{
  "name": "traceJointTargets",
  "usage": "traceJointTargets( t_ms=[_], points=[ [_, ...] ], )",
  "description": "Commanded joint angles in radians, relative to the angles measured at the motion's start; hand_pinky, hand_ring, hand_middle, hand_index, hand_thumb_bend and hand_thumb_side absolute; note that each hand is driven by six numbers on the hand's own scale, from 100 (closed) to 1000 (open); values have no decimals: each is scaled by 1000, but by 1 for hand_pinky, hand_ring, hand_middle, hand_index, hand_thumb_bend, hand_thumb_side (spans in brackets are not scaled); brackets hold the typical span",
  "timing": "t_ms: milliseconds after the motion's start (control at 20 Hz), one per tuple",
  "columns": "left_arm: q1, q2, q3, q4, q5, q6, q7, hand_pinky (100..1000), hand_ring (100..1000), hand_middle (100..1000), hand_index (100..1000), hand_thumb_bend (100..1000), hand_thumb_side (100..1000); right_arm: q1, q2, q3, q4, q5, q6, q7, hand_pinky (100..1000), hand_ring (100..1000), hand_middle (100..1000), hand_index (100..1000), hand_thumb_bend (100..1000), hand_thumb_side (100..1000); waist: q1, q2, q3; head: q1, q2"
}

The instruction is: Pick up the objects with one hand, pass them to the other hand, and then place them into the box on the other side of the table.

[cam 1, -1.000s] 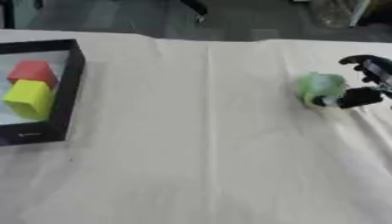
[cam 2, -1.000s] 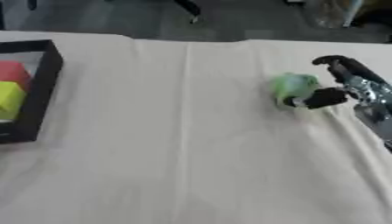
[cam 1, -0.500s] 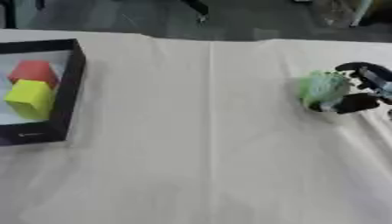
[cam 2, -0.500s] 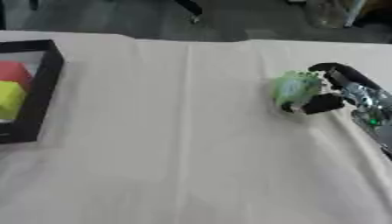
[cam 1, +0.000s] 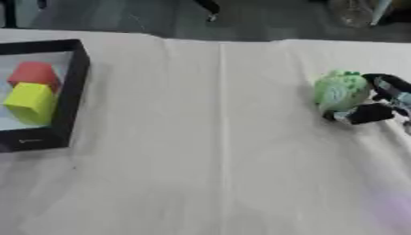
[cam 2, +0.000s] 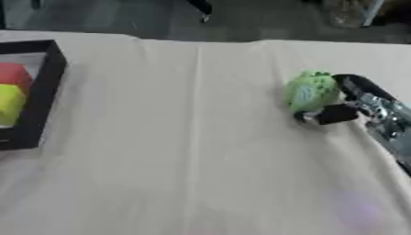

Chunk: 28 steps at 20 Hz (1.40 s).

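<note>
You had the right robot hand (cam 2: 353, 103) curled around the pale green rounded object (cam 2: 311, 91); lifting toward handover was next.

Pale cloth-covered table (cam 1: 201, 151) across most of the frame, dark grey floor (cam 1: 265, 20) along the top edge.

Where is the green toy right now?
The green toy sits on the table's right side, with the robot's right hand curled around it, far from the black box.
</note>
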Motion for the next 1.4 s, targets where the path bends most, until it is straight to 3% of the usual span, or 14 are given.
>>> traceJointTargets(
  t_ms=[50, 400, 650, 950, 1400],
  points=[
    [-7, 18, 14, -13, -4, -1, 3, 810, 665, 613, 714, 100, 624, -2, -21, -12, -11, -25, -3, -24, 823, 882, 762, 730, 549, 225, 12, -11, -3, 4, -6],
    [-1, 22, 15, -13, -5, 3, -1, 815, 668, 616, 715, 100, 626, 5, -22, -16, -41, -119, -14, -103, 802, 864, 731, 663, 490, 109, 14, -24, -15, 8, 5],
    [4, 26, 15, -13, -4, 6, -6, 816, 658, 617, 716, 100, 627, 11, -30, -12, -68, -200, -14, -148, 798, 860, 719, 631, 459, 100, 16, -37, -28, 15, 14],
    [8, 31, 16, -13, -3, 9, -10, 817, 653, 617, 716, 100, 622, 14, -43, -2, -115, -277, -13, -193, 779, 857, 693, 508, 429, 100, 20, -57, -45, 18, 29],
    [31, 44, 23, -13, -1, 16, -7, 816, 654, 618, 716, 100, 604, -7, -39, 24, -209, -350, 8, -229, 755, 826, 632, 487, 411, 100, 33, -98, -82, 38, 66]
  ],
)
